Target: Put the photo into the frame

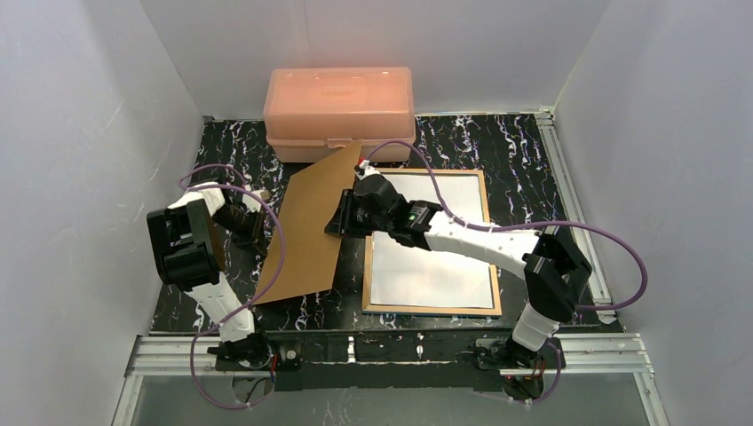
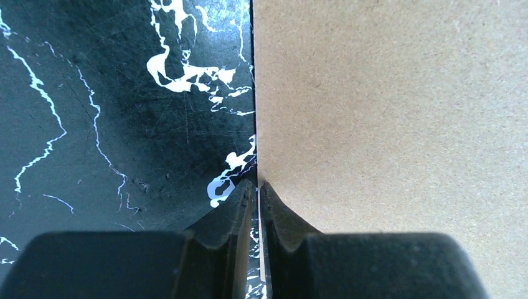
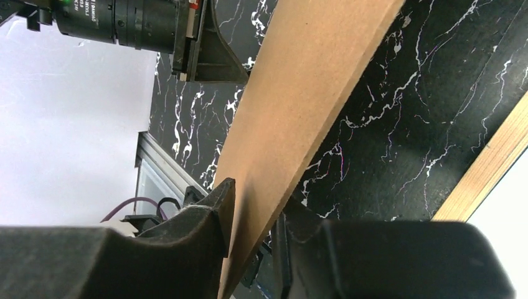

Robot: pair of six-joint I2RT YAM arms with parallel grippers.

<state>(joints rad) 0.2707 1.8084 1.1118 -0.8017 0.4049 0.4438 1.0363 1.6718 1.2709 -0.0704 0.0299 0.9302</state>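
Observation:
The frame [image 1: 431,311] lies flat right of centre, tan wooden edges up, with a white sheet [image 1: 435,275] filling it. No printed photo shows; I cannot tell whether that sheet is its back. The brown backing board [image 1: 306,231] stands tilted to the frame's left. My left gripper [image 1: 253,226] is shut on the board's left edge [image 2: 386,112], fingertips pinched on it [image 2: 256,187]. My right gripper [image 1: 342,217] straddles the board's right edge [image 3: 299,93]. In the right wrist view its jaws [image 3: 256,196] are partly closed, one finger against the board and a small gap at the other.
A salmon-pink plastic box [image 1: 339,106] stands at the back, just behind the board's top corner. The black marbled table [image 1: 533,160] is enclosed by white walls. The frame's wooden edge [image 3: 485,168] runs close beside my right gripper. Purple cables loop over both arms.

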